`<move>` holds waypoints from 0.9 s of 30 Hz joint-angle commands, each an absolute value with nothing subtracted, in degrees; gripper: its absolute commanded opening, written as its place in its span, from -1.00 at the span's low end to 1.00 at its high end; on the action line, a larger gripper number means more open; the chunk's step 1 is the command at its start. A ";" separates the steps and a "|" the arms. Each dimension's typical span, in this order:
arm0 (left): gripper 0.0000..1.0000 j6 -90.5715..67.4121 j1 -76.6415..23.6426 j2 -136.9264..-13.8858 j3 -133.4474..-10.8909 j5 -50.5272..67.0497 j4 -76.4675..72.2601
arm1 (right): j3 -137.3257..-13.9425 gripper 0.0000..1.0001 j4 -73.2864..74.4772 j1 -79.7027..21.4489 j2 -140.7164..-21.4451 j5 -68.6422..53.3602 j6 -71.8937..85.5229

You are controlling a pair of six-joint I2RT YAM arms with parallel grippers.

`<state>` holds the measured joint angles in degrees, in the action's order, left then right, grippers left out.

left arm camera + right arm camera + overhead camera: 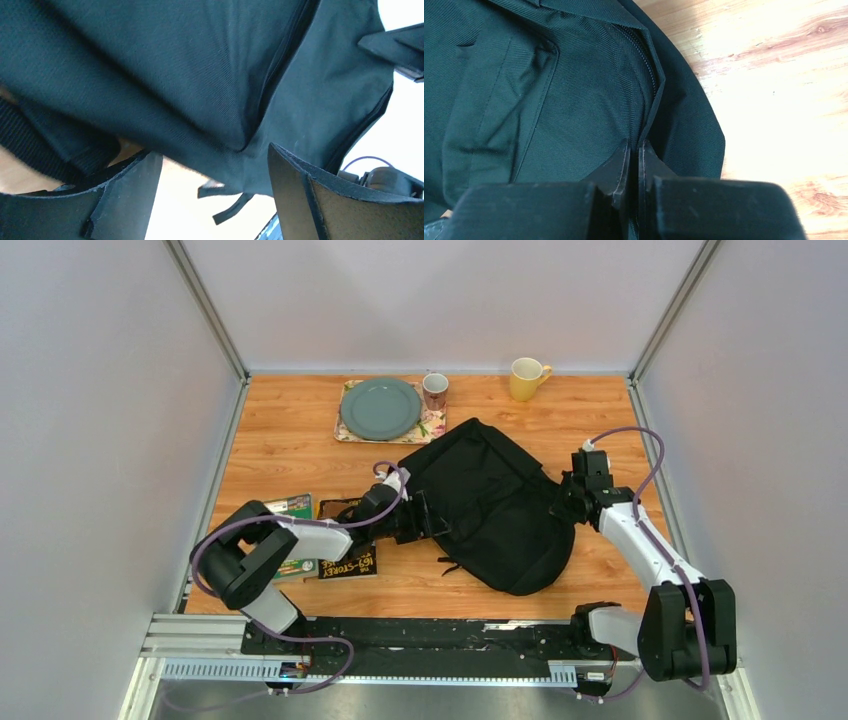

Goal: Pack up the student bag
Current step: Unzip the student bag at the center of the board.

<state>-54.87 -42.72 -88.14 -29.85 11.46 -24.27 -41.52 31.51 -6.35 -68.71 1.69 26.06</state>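
**Student bag lies mid-tabletop, an end effector at each side**

The student bag [490, 505], black and soft, lies flat in the middle of the wooden tabletop [290, 445], its rounded end towards the arms.

The left end effector [211, 152] is at the bag's left edge. Its fingers [130, 190] are spread wide, with dark fabric and a zip line hanging just over them, and nothing is clamped between them.

The right end effector [634, 145] is at the bag's right edge. Its jaws are all but closed, and their tips press against the flap that runs along the zip. Whether any cloth is pinched between them cannot be told.

Beyond the bag's far left corner a grey-green plate [380, 407] sits on a flowered mat [436, 426], with a brown mug [435, 391] just beside it. A yellow mug [526, 379] stands beyond the bag's far end. Two books [350, 566] lie left of the bag, partly under the left arm.
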 commanded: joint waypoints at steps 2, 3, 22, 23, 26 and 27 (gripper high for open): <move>0.46 -58.62 -42.54 -94.99 -32.07 10.90 -37.52 | -40.61 -0.88 31.38 -6.77 -65.74 -1.67 26.10; 0.31 -58.71 -42.54 -95.79 -32.52 10.90 -37.44 | -40.61 -0.88 31.29 -6.68 -65.74 -1.84 26.28; -1.00 -47.65 -46.85 -71.38 -28.99 -4.21 -16.63 | -60.96 -0.40 32.76 -6.68 -80.30 -8.16 25.32; -1.00 -47.64 -46.85 -70.93 -29.44 -5.44 -14.96 | -62.91 -0.32 35.31 -6.77 -81.72 -7.74 24.53; -1.00 -48.86 -46.85 -69.35 -31.11 -8.96 -11.44 | -65.65 0.00 40.86 -6.77 -79.82 -3.70 25.04; -1.00 -49.39 -46.93 -69.17 -31.55 -9.92 -10.73 | -65.05 0.07 41.74 -6.68 -77.80 -2.91 25.05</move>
